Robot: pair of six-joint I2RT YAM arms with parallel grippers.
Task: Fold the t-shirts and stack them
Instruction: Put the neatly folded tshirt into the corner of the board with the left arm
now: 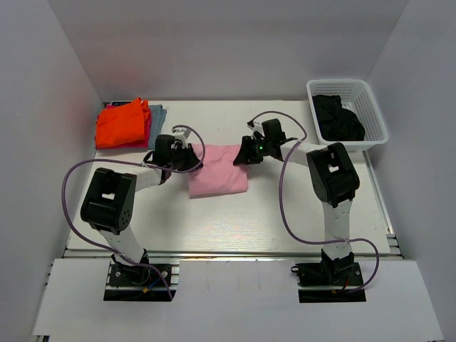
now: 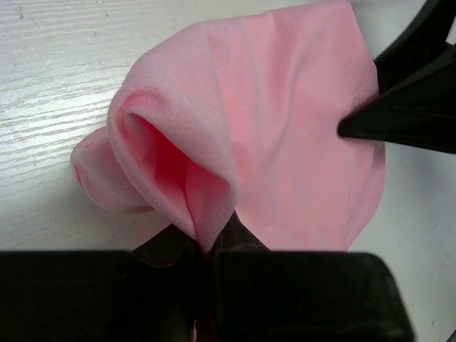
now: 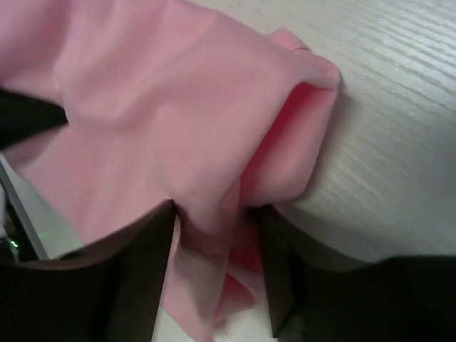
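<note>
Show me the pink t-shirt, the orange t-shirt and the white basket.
pink t-shirt [image 1: 219,172]: top view, middle of its folded cloth.
orange t-shirt [image 1: 121,125]: top view, centre of its top face.
white basket [image 1: 376,117]: top view, its right mesh wall.

Bright even light, soft shadows; wrist close-ups slightly blurred.

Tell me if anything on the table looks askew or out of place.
Nothing is spilled or damaged. The pink t-shirt mid-table is bunched at its left end, where the left tool pinches it, and at its right end, between the fingers of the right tool. A black shirt lies crumpled in the white basket, far right.
</note>
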